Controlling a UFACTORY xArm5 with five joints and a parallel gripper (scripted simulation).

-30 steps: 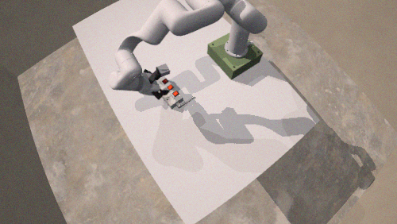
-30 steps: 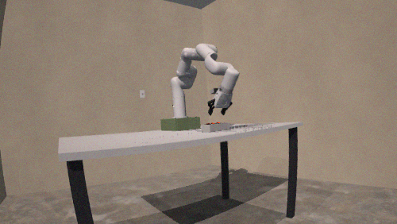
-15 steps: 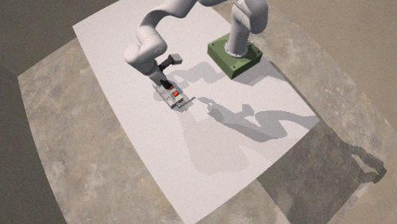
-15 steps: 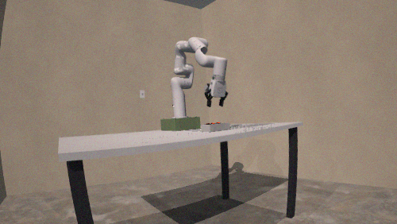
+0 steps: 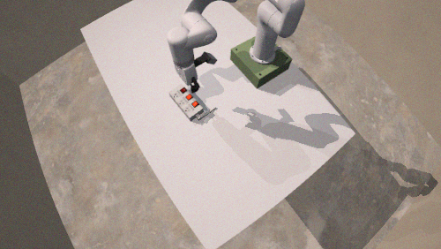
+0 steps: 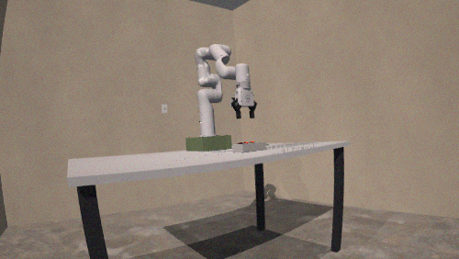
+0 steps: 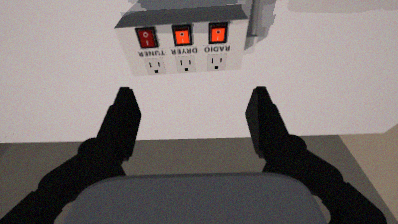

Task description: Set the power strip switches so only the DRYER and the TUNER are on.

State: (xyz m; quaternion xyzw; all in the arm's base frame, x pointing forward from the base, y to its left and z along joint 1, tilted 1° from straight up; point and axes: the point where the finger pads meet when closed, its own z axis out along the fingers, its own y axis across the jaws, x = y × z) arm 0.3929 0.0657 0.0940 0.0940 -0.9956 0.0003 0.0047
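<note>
- Black gripper (image 7: pixel 194 117) hangs above the table with its fingers spread wide and nothing between them.
- From the side, the gripper (image 6: pixel 243 110) sits well above the power strip (image 6: pixel 249 146), pointing downward.
- The power strip (image 7: pixel 182 44) is a pale grey box lying flat on the white table (image 5: pixel 185 168), face up, near the green base block (image 5: pixel 260 62) of the arm.
- Three rocker switches run in a row along its top, each over a printed label and a socket.
- The TUNER switch (image 7: pixel 146 37) is a darker red than the others.
- The DRYER switch (image 7: pixel 181 35) glows bright orange-red.
- The RADIO switch (image 7: pixel 218 33) glows the same bright orange-red.
- In the wrist view the labels read upside down, and the strip lies beyond the fingertips, not between them.
- A short grey stub sticks out from the strip's end by the RADIO switch.
</note>
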